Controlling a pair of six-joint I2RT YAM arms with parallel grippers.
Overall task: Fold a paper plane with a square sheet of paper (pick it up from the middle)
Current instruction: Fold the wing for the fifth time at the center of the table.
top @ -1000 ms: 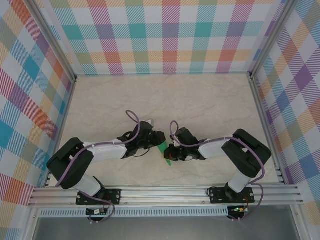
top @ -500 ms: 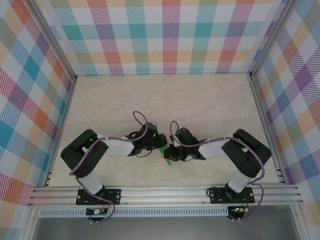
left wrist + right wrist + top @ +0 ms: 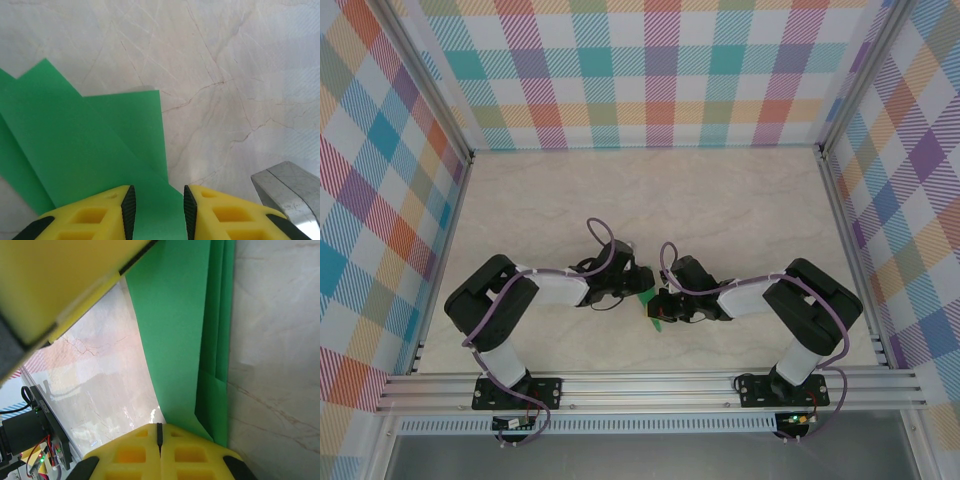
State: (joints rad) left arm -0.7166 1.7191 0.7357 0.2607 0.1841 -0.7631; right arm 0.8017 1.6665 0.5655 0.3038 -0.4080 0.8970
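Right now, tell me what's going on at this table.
Two robot arms are working on a green sheet of paper close to the near side of the table. The paper already has several folds, with its layers overlapping. The right gripper is shut on one end of it. The left gripper has its jaws apart, with the paper running between the fingers, not clamped. It is not a finished plane yet.
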